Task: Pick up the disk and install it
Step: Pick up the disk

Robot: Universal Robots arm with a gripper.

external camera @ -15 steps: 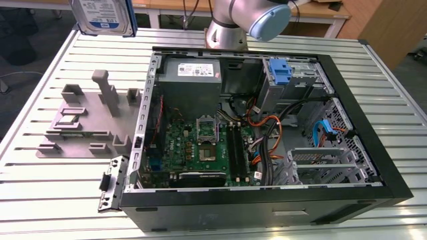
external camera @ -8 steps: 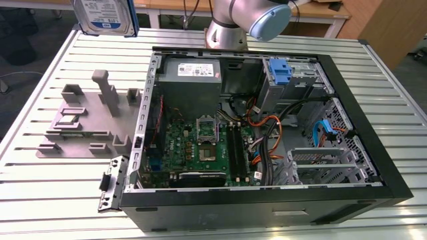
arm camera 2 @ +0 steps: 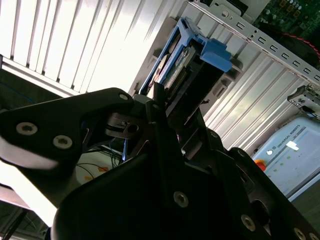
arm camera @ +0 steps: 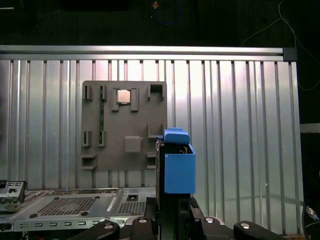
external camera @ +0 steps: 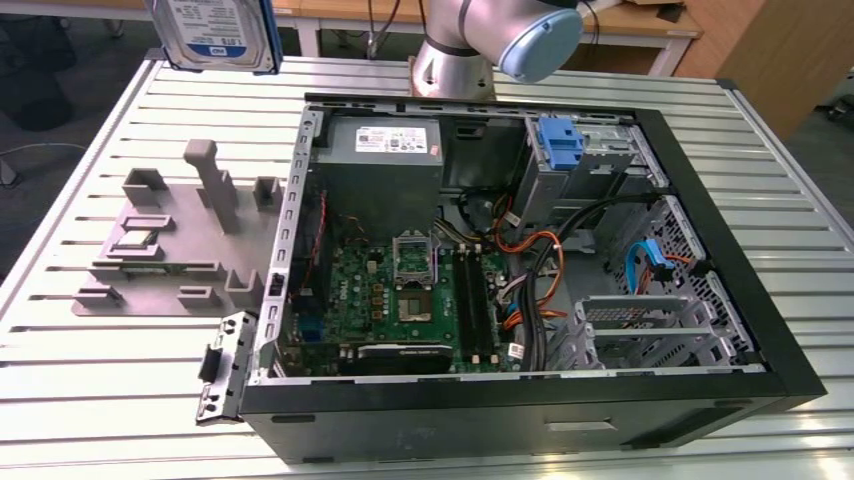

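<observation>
The disk [external camera: 214,35], a silver drive with a white-and-blue label in a blue carrier frame, hangs upright in the air above the table's far corner at the exterior view's left. In both wrist views it stands edge-on between my fingers: the blue carrier [arm camera: 179,167] rises from the gripper [arm camera: 174,202], and its blue tab [arm camera 2: 216,52] sticks out beyond the gripper [arm camera 2: 170,97]. The gripper is shut on the disk.
An open computer case [external camera: 747,330] lies on the slatted metal table [external camera: 80,400], with motherboard, cables and a grey drive cage [external camera: 654,325] inside. A small blue latch sits on top of the grey drive bay at its far side. A grey fixture plate [external camera: 160,250] lies beside the case. The arm's base [external camera: 461,60] stands behind.
</observation>
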